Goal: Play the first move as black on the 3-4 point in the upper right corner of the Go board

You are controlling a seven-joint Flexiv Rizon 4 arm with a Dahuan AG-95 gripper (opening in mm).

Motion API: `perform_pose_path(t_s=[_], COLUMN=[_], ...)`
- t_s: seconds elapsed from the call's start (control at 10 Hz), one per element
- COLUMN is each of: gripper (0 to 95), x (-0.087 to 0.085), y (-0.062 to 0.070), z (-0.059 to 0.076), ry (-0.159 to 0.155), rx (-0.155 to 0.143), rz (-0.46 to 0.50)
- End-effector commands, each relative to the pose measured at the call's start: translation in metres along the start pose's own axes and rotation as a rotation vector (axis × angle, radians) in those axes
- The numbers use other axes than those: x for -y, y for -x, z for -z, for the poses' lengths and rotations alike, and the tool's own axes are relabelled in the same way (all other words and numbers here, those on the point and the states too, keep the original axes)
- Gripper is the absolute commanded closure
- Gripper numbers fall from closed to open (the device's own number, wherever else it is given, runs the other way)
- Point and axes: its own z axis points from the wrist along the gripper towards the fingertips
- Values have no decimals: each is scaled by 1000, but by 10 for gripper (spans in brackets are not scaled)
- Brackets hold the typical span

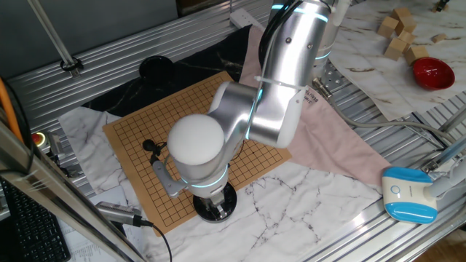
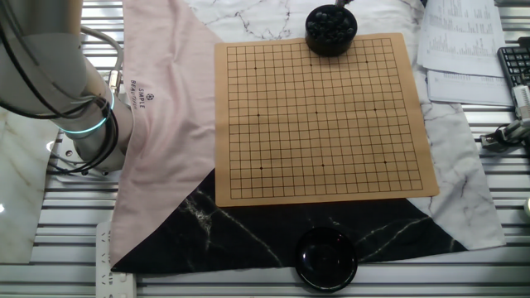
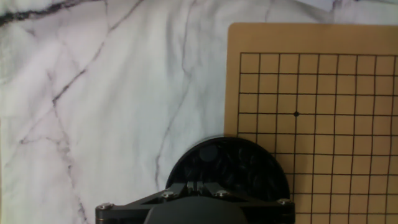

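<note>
The tan wooden board (image 2: 323,116) with its black grid lies on cloths and carries no stones; it also shows in both fixed views (image 1: 138,135) and in the hand view (image 3: 323,93). A round black bowl of black stones (image 2: 331,31) sits at the board's far edge. In the hand view this bowl (image 3: 242,165) overlaps the board's left edge, right under my gripper (image 3: 199,185). The two fingers stand together over the stones. The frames do not show any stone between them. In one fixed view the gripper shows below the arm, above the bowl (image 1: 227,207).
A second black bowl (image 2: 327,258) sits on the dark cloth at the board's opposite edge. A pink cloth (image 2: 166,124) lies beside the board, next to the arm's base (image 2: 83,124). A red bowl (image 1: 432,73), wooden blocks (image 1: 397,36) and a blue device (image 1: 409,193) lie farther off.
</note>
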Motion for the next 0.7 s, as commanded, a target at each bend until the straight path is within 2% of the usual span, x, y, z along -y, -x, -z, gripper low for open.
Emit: perform_pose_path(t_s=[0.1,0.5,0.7], gripper=[950,950,950], x=[3,6,7], y=[-5,-15,-19], z=[-1,-4,-13], ry=[-2,-7,-33], rx=[-6,-5,7], rz=[-2,-15,-7])
